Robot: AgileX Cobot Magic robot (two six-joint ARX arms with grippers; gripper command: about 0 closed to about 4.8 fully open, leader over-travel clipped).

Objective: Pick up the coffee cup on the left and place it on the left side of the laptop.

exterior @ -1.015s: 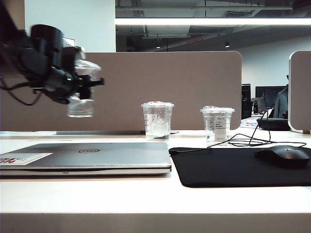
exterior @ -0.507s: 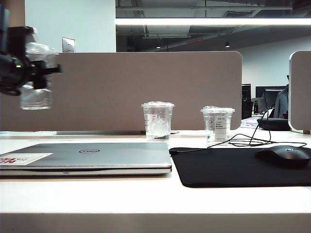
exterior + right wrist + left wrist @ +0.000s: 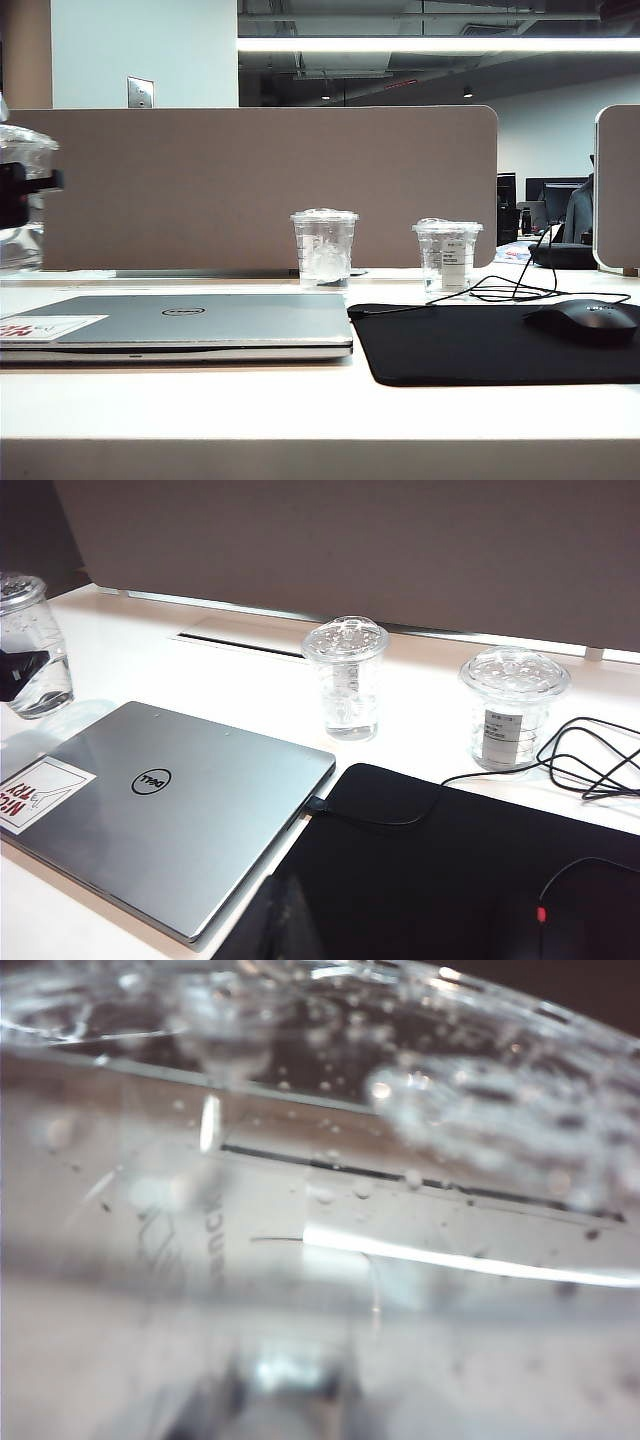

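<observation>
over the last second the left gripper, clamped on the coffee cup, has carried it from above the laptop down to the frame's left edge, low beside it (touchdown unclear). bare table lies beyond the laptop's left edge. the right gripper's fingertips show blurred and close together, over the black pad's left edge.

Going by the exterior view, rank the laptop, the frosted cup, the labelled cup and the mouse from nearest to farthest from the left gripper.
The left gripper sits at the far left edge, shut on the coffee cup.
1. Laptop, just below and beside it on the left.
2. Frosted cup, centre, by the divider.
3. Labelled cup, right of centre.
4. Mouse, far right on the black pad.
</observation>
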